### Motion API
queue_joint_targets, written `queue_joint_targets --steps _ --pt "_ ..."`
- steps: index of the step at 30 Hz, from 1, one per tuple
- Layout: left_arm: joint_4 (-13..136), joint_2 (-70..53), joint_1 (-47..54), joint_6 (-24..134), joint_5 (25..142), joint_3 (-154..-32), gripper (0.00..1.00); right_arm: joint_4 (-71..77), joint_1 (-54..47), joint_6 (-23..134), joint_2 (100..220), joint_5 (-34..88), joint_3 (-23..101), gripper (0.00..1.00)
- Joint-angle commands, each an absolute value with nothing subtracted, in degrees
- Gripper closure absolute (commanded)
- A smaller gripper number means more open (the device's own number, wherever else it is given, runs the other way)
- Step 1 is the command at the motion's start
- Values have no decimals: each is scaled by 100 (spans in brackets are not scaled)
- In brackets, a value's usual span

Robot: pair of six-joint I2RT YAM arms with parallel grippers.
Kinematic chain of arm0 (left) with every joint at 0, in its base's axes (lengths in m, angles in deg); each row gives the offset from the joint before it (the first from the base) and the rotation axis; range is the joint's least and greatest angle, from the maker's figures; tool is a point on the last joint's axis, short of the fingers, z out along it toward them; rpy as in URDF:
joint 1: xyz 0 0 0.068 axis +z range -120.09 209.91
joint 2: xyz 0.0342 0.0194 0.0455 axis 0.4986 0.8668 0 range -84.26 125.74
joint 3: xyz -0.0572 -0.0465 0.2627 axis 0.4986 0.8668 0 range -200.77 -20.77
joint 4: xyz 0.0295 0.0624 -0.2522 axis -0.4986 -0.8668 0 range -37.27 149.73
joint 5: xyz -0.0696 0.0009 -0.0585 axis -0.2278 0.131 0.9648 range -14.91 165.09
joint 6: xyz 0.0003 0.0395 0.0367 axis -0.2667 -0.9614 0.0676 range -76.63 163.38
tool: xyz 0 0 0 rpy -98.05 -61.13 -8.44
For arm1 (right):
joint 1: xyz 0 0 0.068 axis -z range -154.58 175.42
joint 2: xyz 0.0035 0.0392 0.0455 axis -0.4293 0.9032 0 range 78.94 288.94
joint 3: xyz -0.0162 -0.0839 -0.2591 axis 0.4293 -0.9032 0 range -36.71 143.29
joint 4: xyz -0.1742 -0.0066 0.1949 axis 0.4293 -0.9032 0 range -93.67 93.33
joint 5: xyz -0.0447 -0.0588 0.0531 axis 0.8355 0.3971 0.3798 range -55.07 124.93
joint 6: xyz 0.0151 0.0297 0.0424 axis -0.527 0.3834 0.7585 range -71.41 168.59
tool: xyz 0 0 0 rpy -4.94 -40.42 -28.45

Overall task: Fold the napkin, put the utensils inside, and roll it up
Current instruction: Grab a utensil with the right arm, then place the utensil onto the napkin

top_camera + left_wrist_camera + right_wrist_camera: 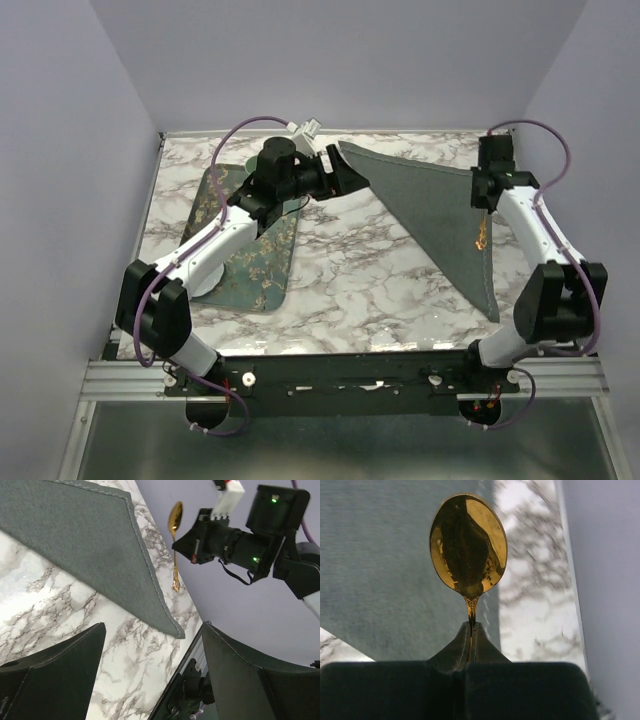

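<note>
The dark grey napkin (440, 210) lies folded into a triangle on the right half of the table, a shorter edge running along the right side. My right gripper (483, 210) hovers over that right edge, shut on the neck of a gold spoon (482, 237). In the right wrist view the spoon's bowl (468, 545) stands up from the shut gripper (472, 627), with the napkin (380, 570) below. My left gripper (352, 178) is open at the napkin's far left corner and holds nothing. The left wrist view shows the napkin (90, 545), the spoon (175, 525) and wide-apart fingers (60, 670).
A green floral tray (255, 270) lies on the left side of the marble table (350, 280), partly under the left arm. Greyish-lavender walls close in on the left, right and back. The metal rail (350, 375) with the arm bases runs along the near edge.
</note>
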State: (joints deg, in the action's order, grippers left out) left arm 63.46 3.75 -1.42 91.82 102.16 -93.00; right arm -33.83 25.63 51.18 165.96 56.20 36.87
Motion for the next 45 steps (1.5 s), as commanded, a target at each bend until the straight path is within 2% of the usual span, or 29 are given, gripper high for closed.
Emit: queue_joint_targets --steps 1,7,15,26,38,45 --pt "6368 284 11 9154 10296 -9258 14 -3709 2059 3964 17839 5181 4747 99" --pt "6430 328 230 9215 10375 -9231 14 -3885 1664 3234 18818 4285 5608 99" --pt "6606 460 424 9417 10515 -9152 15 -3938 1224 2635 19459 3652 5794 99" --pt "6641 451 460 9426 10559 -9161 15 -3762 1092 2407 19768 3528 5830 99" --pt "6746 486 468 9514 10629 -9117 15 -4017 1083 2556 20137 2878 6102 99" --pt "6747 486 468 9514 10629 -9109 15 -4105 1109 2696 20339 3009 6243 99"
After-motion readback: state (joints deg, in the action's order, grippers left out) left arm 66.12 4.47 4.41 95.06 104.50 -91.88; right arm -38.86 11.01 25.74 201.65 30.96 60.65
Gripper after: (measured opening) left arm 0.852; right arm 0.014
